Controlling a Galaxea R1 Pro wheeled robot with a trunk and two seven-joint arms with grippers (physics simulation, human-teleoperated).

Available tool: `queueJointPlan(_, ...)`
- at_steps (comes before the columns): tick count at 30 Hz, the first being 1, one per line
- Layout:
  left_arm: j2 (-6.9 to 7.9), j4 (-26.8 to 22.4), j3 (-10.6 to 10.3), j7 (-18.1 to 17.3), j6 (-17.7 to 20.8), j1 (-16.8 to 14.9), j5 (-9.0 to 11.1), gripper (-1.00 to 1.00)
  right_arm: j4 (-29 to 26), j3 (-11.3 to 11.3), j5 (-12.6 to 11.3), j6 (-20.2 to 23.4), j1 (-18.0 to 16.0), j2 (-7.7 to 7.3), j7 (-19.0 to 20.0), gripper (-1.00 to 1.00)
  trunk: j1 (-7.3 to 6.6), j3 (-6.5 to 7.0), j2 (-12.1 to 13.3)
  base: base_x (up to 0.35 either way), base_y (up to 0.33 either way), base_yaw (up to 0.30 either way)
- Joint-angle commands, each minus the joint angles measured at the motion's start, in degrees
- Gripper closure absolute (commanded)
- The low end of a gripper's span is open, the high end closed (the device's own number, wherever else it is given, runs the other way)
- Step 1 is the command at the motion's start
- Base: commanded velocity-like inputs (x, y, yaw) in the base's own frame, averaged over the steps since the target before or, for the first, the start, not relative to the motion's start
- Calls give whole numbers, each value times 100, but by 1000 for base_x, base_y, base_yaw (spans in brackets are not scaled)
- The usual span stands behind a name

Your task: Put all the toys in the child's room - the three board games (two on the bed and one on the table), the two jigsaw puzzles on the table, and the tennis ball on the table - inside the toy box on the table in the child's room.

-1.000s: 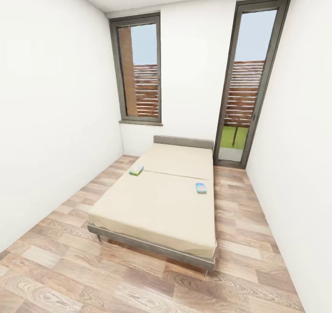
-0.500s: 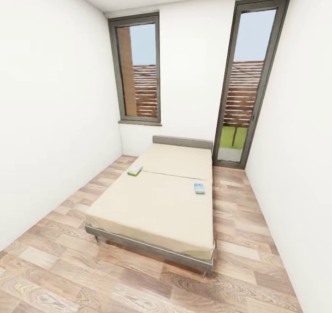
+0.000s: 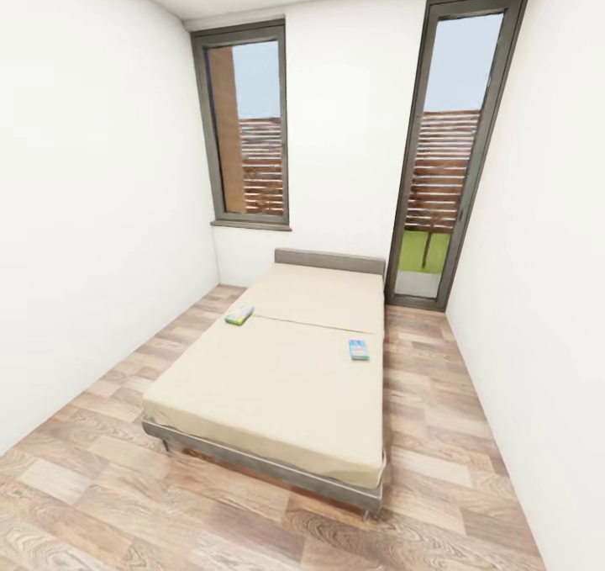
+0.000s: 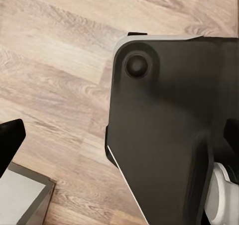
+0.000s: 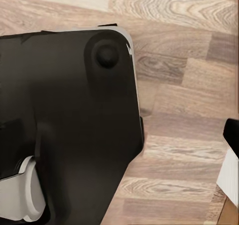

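Two thin bright-covered board games [image 3: 359, 350] lie on the cream bed [image 3: 277, 386], far ahead of my jaws; their state, I cannot tell.

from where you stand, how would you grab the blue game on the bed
The blue game lies flat near the bed's right edge, long side running toward the headboard. Probably best to come from the bed's right side, reach down from above and pinch across its short width. It is thin and flush on the cover, so a side-on grip looks unlikely to get under it.
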Motion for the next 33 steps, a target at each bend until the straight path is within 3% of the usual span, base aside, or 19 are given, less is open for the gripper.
queueJointPlan(1, -3, -5, 17, 14, -14, 1, -3, -100, 0, -43, -12, -24, -1, 2, 2, -100, 4, -7, -8, 84, -87, 0)
queueJointPlan(23, -7, -12, 28, 14, -12, 1, 10, -100, 0, -82, -38, -1, -1, -65, 2, -100, 4, -7, -8, 48, -62, 0)
queueJointPlan(27, -8, -16, 29, 14, -10, 1, 15, -100, 0, -175, -150, 1, -1, -160, 5, -100, 4, -7, -8, 76, -229, 0)
queueJointPlan(33, -8, -22, 29, 14, -8, 1, 17, -100, 0, -434, -566, 2, -1, -336, 35, -100, 4, -7, -8, 31, -119, 0)
